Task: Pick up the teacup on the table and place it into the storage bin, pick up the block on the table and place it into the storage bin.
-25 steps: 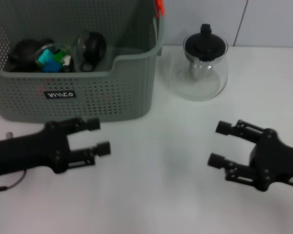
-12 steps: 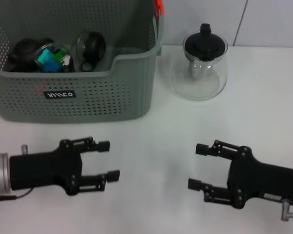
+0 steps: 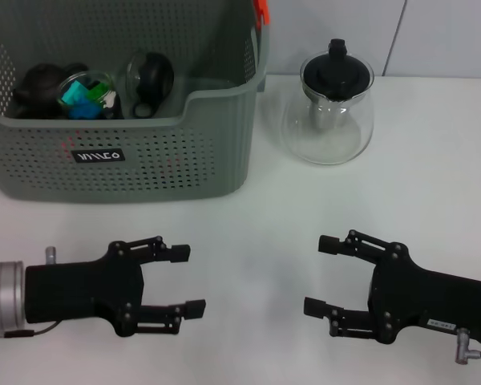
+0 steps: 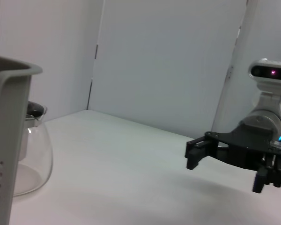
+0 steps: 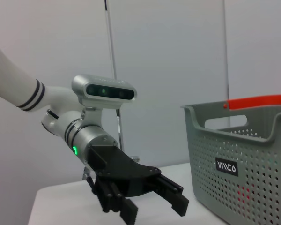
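Left gripper [image 3: 188, 280] low over the white table [image 3: 248, 241], jaws spread, nothing between them; fingers point toward the right arm. Right gripper [image 3: 319, 274] mirrors it across a bare stretch of table, jaws likewise spread and empty, fingers facing the left gripper. The two are apart, no contact. Storage bin [image 3: 216, 152], grey perforated plastic with a dipped front rim and a black label [image 3: 99, 155] with white letters, stands beyond the left gripper's jaws, well clear of the fingertips. Inside it: a glass teacup [image 3: 86, 87] holding a blue-green block [image 3: 82, 99], a dark round pot [image 3: 42, 80] beside it, and a second glass piece with a black lid [image 3: 150, 76]. An orange tab [image 3: 261, 10] shows at the bin's far corner. A glass teapot [image 3: 329, 112] with a black lid stands on the table just beside the bin, well beyond the right gripper's jaws. Left wrist view shows the right gripper [image 4: 222, 161] open above the table, teapot [image 4: 30, 154] at the bin's wall. Right wrist view shows the left gripper [image 5: 154, 201] open, bin [image 5: 243, 154] near it.
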Controlling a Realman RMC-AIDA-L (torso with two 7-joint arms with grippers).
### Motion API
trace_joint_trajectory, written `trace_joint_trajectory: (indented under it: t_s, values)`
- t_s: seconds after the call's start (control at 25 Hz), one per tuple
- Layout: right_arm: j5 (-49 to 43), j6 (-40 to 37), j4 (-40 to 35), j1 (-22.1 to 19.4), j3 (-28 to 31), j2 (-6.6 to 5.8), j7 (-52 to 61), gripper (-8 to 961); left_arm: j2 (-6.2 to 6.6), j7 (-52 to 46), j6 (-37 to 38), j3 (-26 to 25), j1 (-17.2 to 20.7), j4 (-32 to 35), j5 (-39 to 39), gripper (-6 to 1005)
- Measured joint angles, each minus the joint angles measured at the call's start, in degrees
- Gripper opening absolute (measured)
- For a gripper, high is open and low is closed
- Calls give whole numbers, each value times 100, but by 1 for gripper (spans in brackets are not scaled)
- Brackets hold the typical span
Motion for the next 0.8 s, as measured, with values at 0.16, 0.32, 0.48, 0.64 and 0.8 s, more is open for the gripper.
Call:
trace_joint_trajectory:
  t_s: [0.16,0.32,0.48,0.64,0.8]
  values:
    - [-28,174,5,67,-8,2,-21,863,-28,175,-52,135,25,-5,26,818]
    - [-32,225,12,106,-15,8,-30,906,-32,187,-52,185,26,3,75,829]
    - [-19,226,12,123,-17,8,-32,914,-34,190,-56,179,15,16,78,836]
    - [-5,227,11,128,-10,8,-33,910,-34,191,-82,176,7,16,81,836]
    - [-2,233,4,128,1,8,-33,905,-34,190,-122,177,-6,10,84,836]
